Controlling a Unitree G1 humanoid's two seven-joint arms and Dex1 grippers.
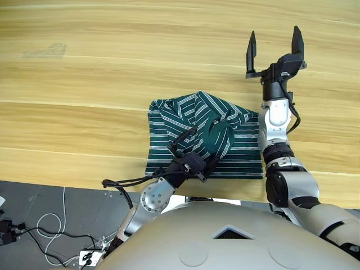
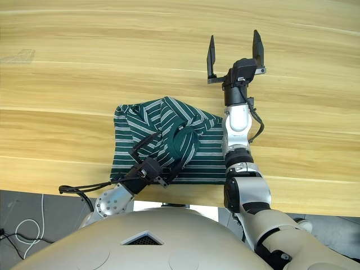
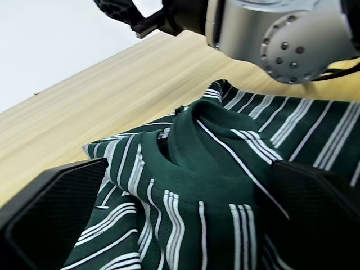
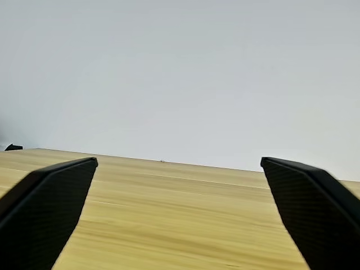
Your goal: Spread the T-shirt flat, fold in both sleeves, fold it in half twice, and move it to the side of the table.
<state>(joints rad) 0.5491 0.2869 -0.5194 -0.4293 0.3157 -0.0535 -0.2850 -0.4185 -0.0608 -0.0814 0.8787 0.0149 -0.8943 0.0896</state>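
Near the front edge of the bench (image 1: 84, 84), the green striped T-shirt (image 1: 180, 121) is laid partly folded, its collar (image 1: 220, 136) bunched upward. The left tool (image 3: 190, 169) is set with fingers apart on either side of the collar. The right tool (image 1: 274, 34) is held beyond the shirt, fingers wide apart.

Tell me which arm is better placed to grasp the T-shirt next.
Left, probably. The left end effector sits open over the T-shirt, while the right end effector is open above bare table.
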